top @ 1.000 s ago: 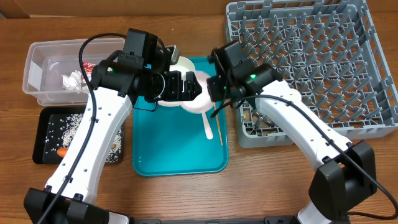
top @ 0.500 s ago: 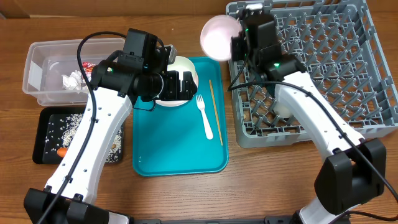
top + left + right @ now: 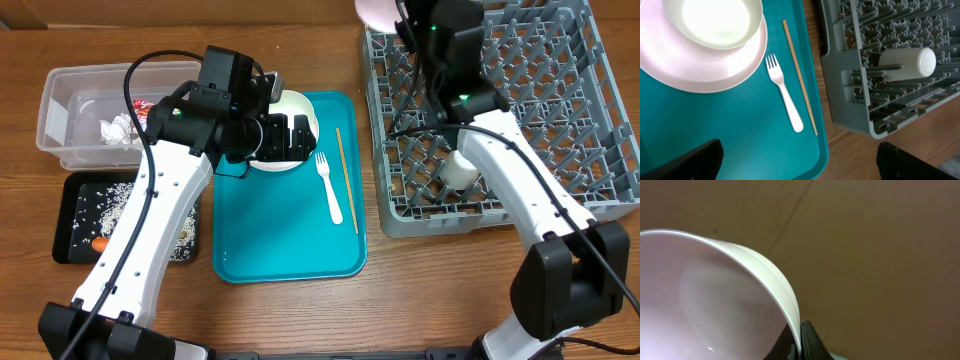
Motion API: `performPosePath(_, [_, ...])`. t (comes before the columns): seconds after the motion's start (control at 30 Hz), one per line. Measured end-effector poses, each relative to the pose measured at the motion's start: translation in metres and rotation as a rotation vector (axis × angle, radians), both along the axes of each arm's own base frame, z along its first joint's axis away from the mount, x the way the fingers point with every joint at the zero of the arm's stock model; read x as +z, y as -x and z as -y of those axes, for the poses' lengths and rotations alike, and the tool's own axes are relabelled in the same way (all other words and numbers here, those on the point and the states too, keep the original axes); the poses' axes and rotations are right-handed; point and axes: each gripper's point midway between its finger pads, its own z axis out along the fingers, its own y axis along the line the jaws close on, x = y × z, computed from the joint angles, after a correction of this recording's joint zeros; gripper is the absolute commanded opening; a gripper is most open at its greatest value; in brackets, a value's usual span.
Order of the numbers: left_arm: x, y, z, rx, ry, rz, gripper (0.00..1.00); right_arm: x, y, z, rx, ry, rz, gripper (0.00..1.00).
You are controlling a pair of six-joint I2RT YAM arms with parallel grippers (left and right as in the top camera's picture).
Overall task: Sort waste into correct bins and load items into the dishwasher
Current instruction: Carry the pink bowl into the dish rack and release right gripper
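The right gripper [image 3: 801,340] is clamped on the rim of a white bowl [image 3: 715,295], holding it up on edge above the far left corner of the grey dish rack [image 3: 520,110], at the table's far edge. A small white cup [image 3: 462,168] lies on its side among the pegs near the rack's near left corner.

Across the table, the left gripper [image 3: 285,137] hangs with its jaws spread wide and nothing between them, over the far left corner of the teal tray [image 3: 280,240]. Beneath it sits a pale pink round plate [image 3: 700,75] with a second bowl [image 3: 715,20] resting on top. A white plastic fork [image 3: 785,97] lies just beside the plate, tines pointing toward the far edge, and a wooden chopstick [image 3: 799,75] runs alongside it near the tray's right rim.

Toward the table's left edge, the clear tub [image 3: 60,110] holds a crumpled napkin [image 3: 117,128] and a red wrapper [image 3: 140,106]. In front of it, the black tray [image 3: 75,215] carries scattered rice scraps [image 3: 105,200] and a small carrot [image 3: 99,244].
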Motion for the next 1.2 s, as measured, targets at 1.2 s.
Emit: performPosePath(1.2, [0.0, 0.0, 0.0, -0.003, -0.001, 0.002, 1.0, -0.145, -0.078, 0.124, -0.247, 0.182, -0.043, 0.04])
